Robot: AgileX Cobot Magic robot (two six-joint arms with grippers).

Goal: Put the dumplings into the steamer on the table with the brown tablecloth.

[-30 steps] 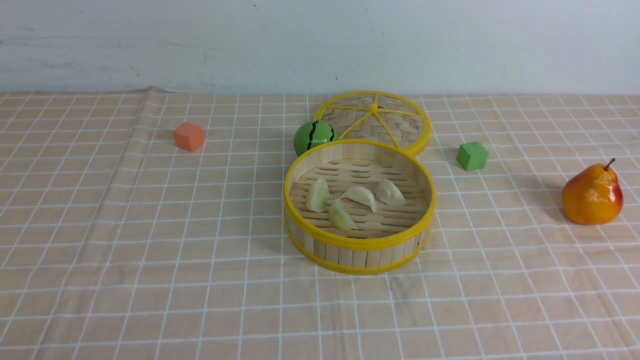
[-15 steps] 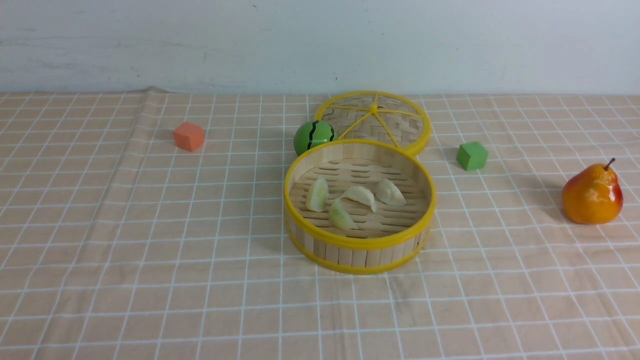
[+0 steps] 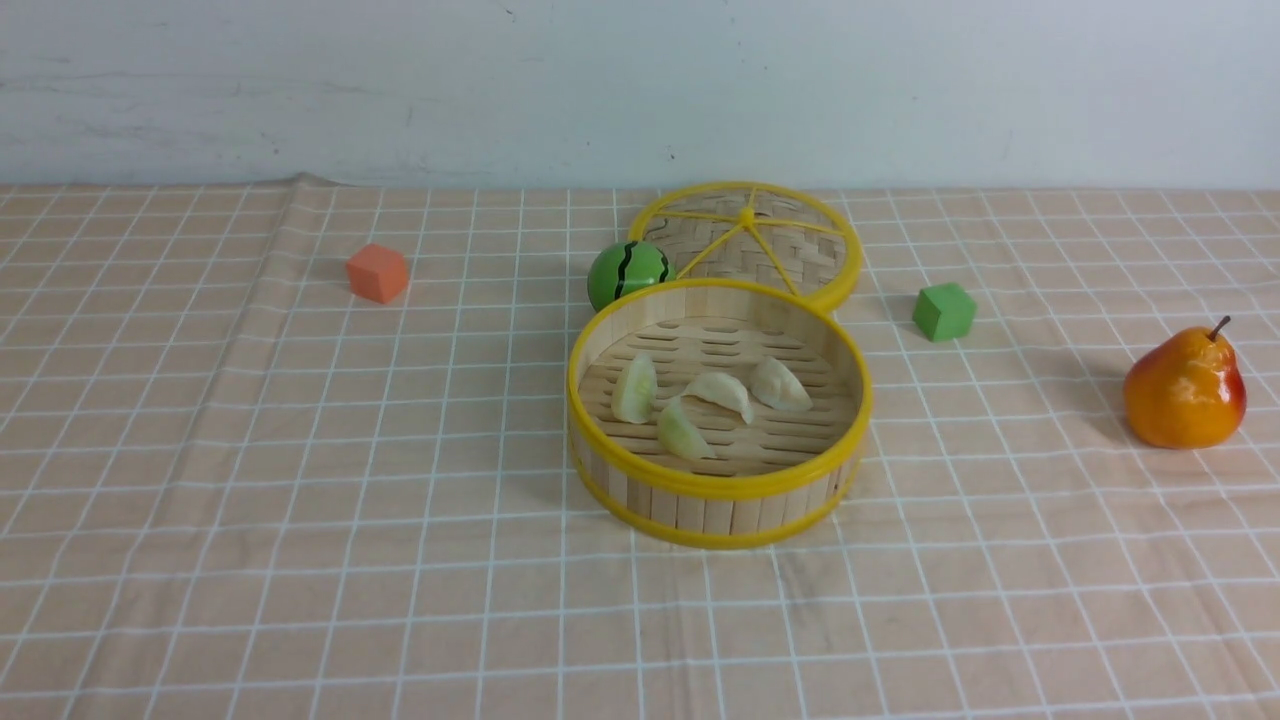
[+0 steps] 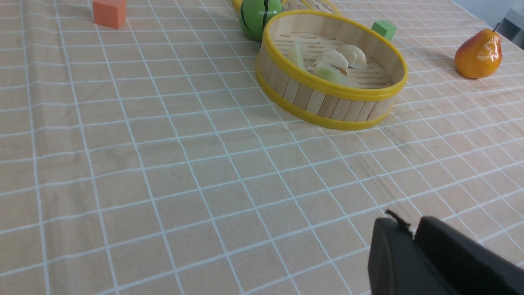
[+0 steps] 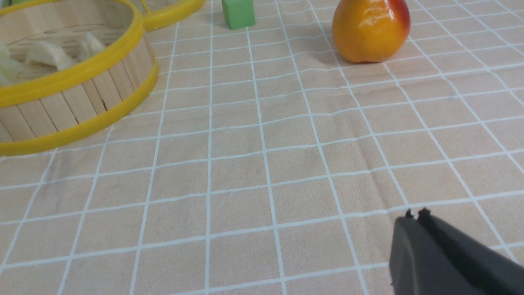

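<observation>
The round bamboo steamer [image 3: 718, 490] with yellow rims stands mid-table on the brown tablecloth [image 3: 300, 500]. Several pale dumplings [image 3: 718, 392] lie on its slatted floor. The steamer also shows in the left wrist view [image 4: 327, 104] and the right wrist view [image 5: 73, 102], with dumplings inside in the left wrist view [image 4: 333, 61] and the right wrist view [image 5: 47, 53]. My left gripper [image 4: 411, 227] is shut and empty, well above the cloth on the near side of the steamer. My right gripper [image 5: 414, 217] is shut and empty over the cloth near the steamer. Neither gripper shows in the front view.
The woven lid [image 3: 760, 240] with yellow spokes lies behind the steamer, a green striped ball [image 3: 627, 272] beside it. An orange cube [image 3: 378, 272] sits far left, a green cube [image 3: 943, 311] to the right, an orange-red pear [image 3: 1185, 390] at far right.
</observation>
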